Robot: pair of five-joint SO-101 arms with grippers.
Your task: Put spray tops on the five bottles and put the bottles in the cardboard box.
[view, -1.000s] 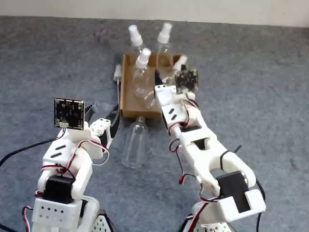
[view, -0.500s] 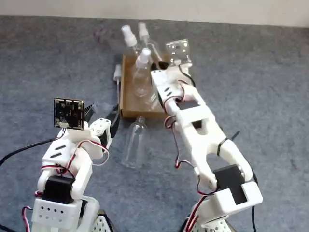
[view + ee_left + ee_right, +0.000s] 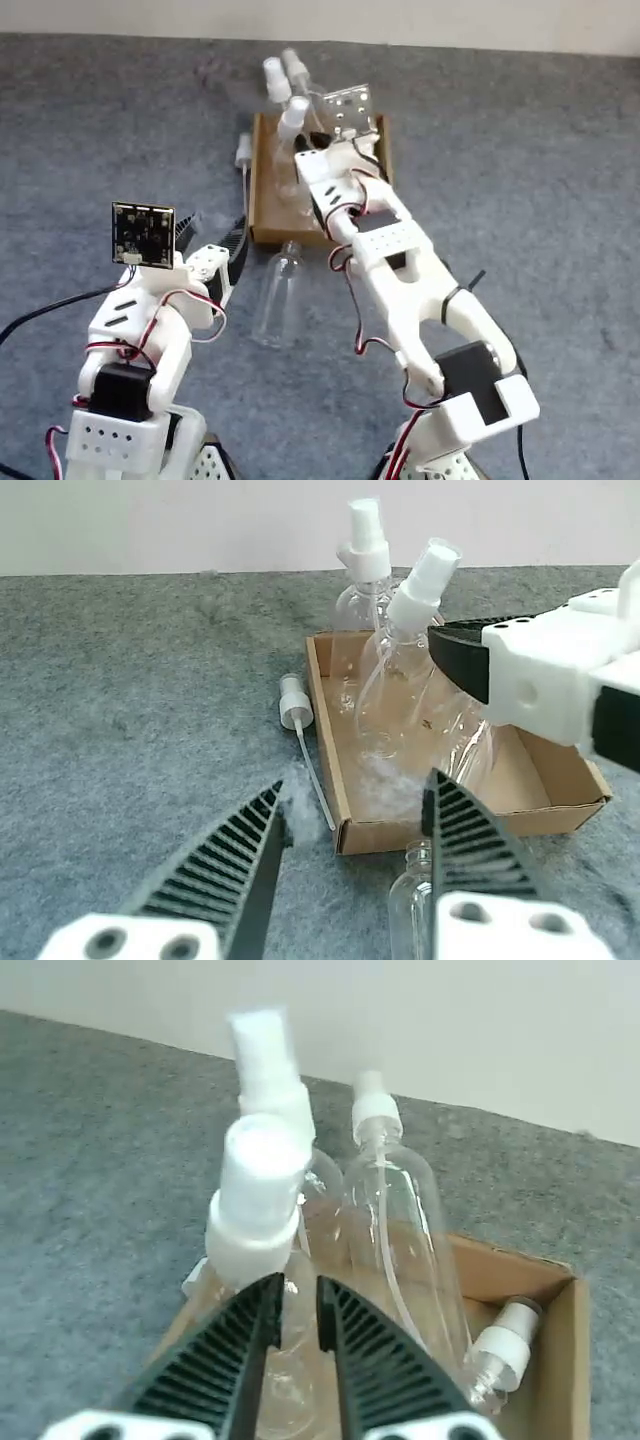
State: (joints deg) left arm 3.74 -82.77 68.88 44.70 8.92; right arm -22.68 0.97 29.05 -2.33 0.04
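Box roofed over and crowded; open bench on both flanks.
The right arm (image 3: 400, 270) stretches over the cardboard box (image 3: 262, 200), covering most of its opening. The right gripper (image 3: 297, 1282), jaws a slit apart, sits close behind leaning sprayer-topped bottles (image 3: 395, 670) bunched about the far left corner; whether all stand inside cannot be told. Another capped bottle (image 3: 503, 1345) lies in a far corner of the box. Ahead of the part-open left gripper (image 3: 355, 783), an uncapped bottle (image 3: 277, 292) lies on the bench (image 3: 120, 130), neck at the box's front wall, and a loose spray top (image 3: 243, 152) sits just beside the left wall. Bare bench runs wide left of that top and right of the box.
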